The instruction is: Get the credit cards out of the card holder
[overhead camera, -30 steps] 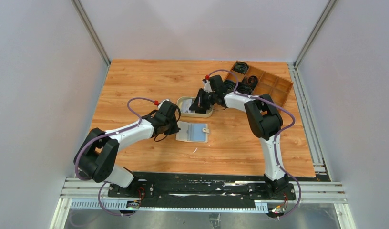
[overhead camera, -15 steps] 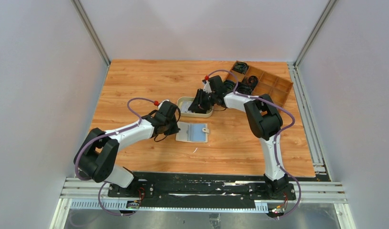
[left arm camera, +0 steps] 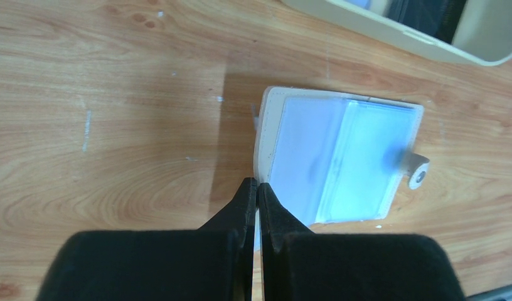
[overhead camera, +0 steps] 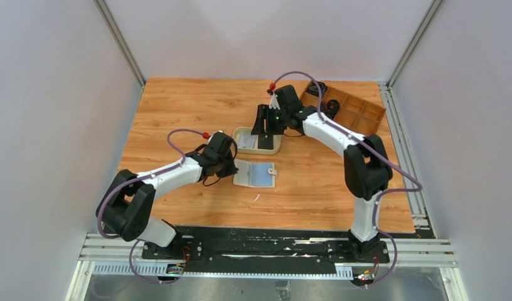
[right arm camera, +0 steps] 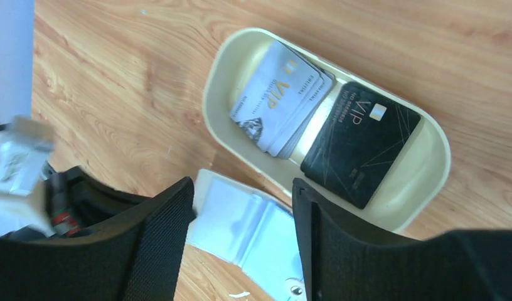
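The desk (overhead camera: 178, 106) is carrying everything, with a wooden tray (overhead camera: 365, 108) sitting at its far right corner, well apart from the work. The right arm (overhead camera: 360, 169) is reaching across to the cream dish (right arm camera: 223, 81) and its jaws are hanging wide apart above it, holding nothing. The left arm (overhead camera: 165, 177) is leaning in low from the other side. Its jaws are pinched together on the near left edge of the holder (left arm camera: 263, 138), seemingly pinning it.

The holder is lying open and flat on the desk just in front of the dish, its clear pockets facing up.

Part of the job is looking done: a fanned stack of pale cards (right arm camera: 282, 97) and one black card (right arm camera: 360, 144) are resting in the dish, the two side by side with a small gap between them.

What is remaining is harder to judge. A pale blue face (left arm camera: 369, 157) is showing through the pocket nearest the snap tab (left arm camera: 418, 172), likely one more card waiting to be drawn out; whether others are hiding beneath cannot be told.
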{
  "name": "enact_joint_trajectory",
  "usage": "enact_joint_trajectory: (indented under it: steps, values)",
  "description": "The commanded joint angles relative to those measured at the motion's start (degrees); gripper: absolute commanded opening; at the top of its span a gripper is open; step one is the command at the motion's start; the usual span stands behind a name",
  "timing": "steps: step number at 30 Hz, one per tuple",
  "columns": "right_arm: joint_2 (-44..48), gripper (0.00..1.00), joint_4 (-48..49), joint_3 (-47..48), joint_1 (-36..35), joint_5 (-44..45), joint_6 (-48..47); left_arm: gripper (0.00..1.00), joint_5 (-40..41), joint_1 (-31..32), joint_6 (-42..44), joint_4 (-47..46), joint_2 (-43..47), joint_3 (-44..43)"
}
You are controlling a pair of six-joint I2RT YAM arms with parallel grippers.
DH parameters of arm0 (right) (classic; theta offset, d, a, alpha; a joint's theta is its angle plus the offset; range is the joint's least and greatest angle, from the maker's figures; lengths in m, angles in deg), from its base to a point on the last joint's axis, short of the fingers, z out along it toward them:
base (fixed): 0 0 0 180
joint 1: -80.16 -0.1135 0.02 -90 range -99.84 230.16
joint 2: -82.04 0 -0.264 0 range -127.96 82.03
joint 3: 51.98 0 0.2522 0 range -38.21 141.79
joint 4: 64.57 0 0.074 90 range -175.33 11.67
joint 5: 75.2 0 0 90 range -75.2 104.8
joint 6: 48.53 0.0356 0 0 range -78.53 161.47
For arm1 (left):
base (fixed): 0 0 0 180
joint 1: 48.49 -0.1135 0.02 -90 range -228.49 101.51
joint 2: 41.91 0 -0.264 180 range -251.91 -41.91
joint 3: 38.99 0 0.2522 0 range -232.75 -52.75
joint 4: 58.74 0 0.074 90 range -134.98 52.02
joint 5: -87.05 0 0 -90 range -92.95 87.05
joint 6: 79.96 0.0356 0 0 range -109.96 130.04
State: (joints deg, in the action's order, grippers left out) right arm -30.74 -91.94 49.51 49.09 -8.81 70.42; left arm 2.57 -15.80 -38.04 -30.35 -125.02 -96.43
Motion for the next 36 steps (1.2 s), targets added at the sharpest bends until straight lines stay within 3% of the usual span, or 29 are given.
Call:
enact_joint_trajectory:
  steps: [1,5,13,36]
  values:
    - [7.88,0.65,-6.27,-1.7,-5.19,11.0,-9.14,0.0,-3.97,-0.43,-3.05,-4.75,1.75,1.33]
    - [12.48,0.73,-5.53,-7.7,-10.56,15.21,-9.87,0.0,-5.17,-0.45,-4.71,-9.04,2.78,3.41]
    - [14.77,0.73,4.13,-21.22,-14.39,14.45,-2.86,0.0,-8.3,-0.43,-7.46,-14.37,3.98,6.32]
    - [5.23,0.72,7.03,-15.44,-14.66,15.21,-5.91,0.0,-7.7,-0.38,-6.86,-12.17,3.53,4.01]
